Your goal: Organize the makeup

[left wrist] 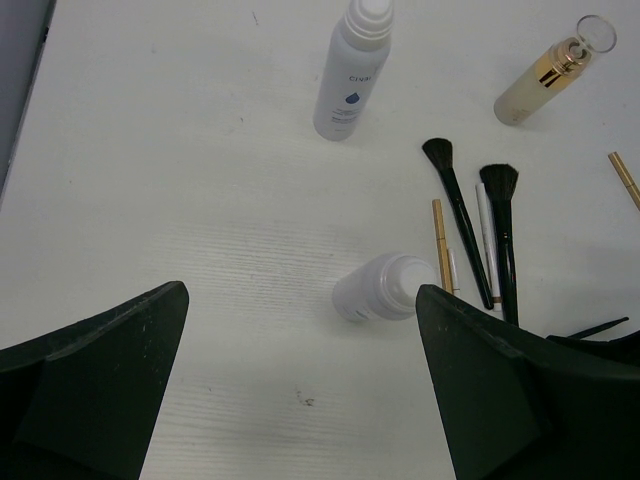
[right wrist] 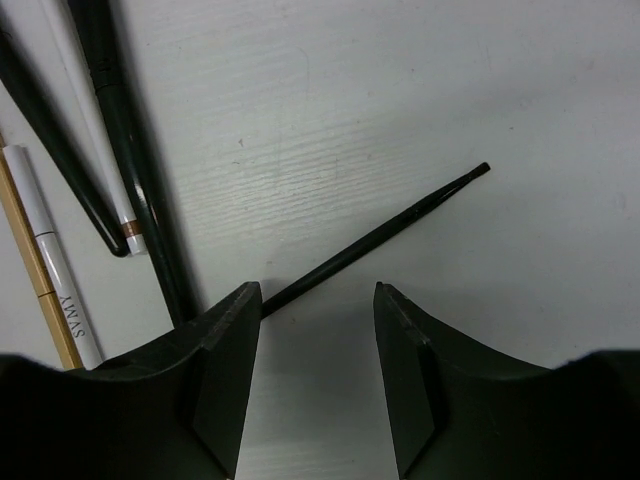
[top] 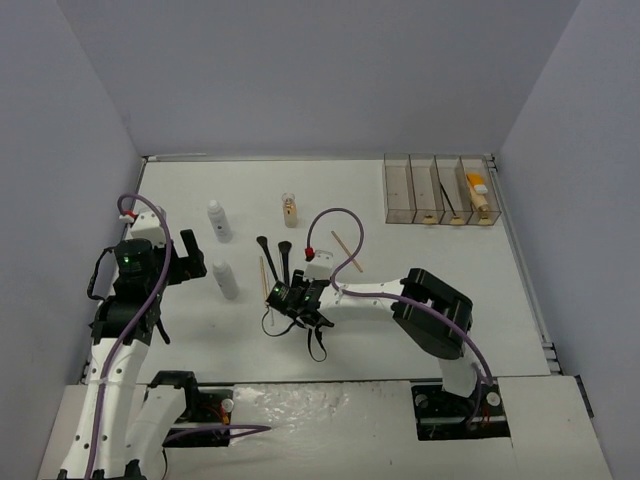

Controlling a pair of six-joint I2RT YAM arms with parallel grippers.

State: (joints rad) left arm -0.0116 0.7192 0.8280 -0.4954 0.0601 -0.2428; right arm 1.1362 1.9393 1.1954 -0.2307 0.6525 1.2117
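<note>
Hovering low | R gripper [right wrist: 315, 292] parted over thin black stick [right wrist: 400, 225] | L gripper [left wrist: 302, 295] released wide

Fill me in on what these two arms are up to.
The arms are sorting makeup into the clear box at the table's far right. An orange tube and a beige tube already lie in its end compartment. The right gripper is low over the table with its jaws apart, at one end of a thin black stick beside the black brushes, not gripping it. The left gripper hangs wide open near the white bottles, holding nothing.
</note>
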